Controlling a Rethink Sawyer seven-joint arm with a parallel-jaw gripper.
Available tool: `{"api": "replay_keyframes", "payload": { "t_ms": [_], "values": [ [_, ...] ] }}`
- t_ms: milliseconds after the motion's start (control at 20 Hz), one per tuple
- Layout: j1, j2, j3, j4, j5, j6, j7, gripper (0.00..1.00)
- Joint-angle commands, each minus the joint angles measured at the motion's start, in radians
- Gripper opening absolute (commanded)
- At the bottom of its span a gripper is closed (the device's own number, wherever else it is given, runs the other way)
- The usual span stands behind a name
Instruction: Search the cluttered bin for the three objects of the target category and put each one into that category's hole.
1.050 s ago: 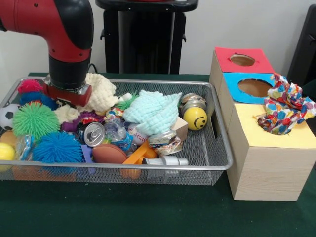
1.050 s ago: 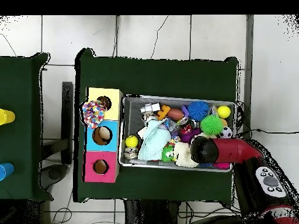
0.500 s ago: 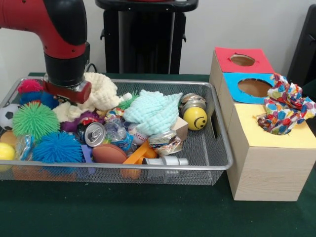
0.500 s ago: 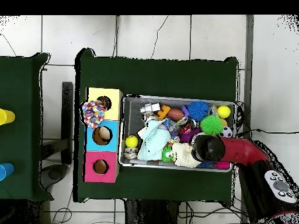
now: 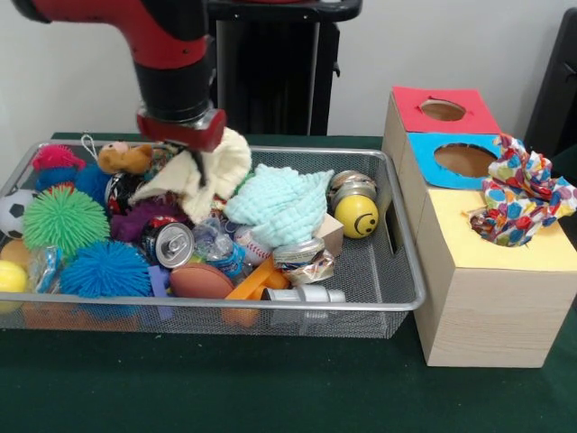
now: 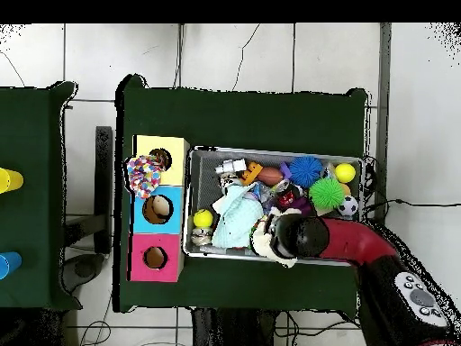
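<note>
My gripper [image 5: 195,161] hangs over the back of the wire bin [image 5: 401,271], shut on a cream knitted cloth [image 5: 216,171] that dangles just above the clutter. In the overhead view the arm's head covers the gripper, and the cream cloth [image 6: 264,243] shows at its edge. A mint cloth [image 5: 279,203] lies bunched in the middle of the bin. Beside the bin stands a wooden box with a red hole [image 5: 443,110], a blue hole [image 5: 464,160] and a yellow top [image 5: 469,257]. A colourful patterned cloth [image 5: 521,200] is stuffed into the yellow hole.
The bin holds a green spiky ball [image 5: 63,221], a blue spiky ball [image 5: 104,269], a drinks can [image 5: 171,244], a yellow smiley ball [image 5: 357,216], a soccer ball [image 5: 11,212] and a small teddy [image 5: 123,158]. Green cloth covers the table [image 5: 270,388].
The arm has swung from the bin's back left corner toward its middle and risen, lifting the cream cloth off the pile. A small teddy under it has come into sight.
</note>
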Motion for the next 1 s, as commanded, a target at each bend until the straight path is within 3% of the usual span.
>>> {"api": "replay_keyframes", "payload": {
  "t_ms": [50,350,700,1000],
  "values": [
    [0.051,-0.076,0.115,0.261,0.129,0.141,0.020,0.00],
    [0.055,-0.013,0.120,0.255,0.163,0.089,0.019,0.00],
    [0.107,-0.023,0.104,0.292,0.166,0.020,0.058,0.00],
    [0.122,0.055,0.103,0.257,0.173,-0.029,0.065,0.00]
  ]
}}
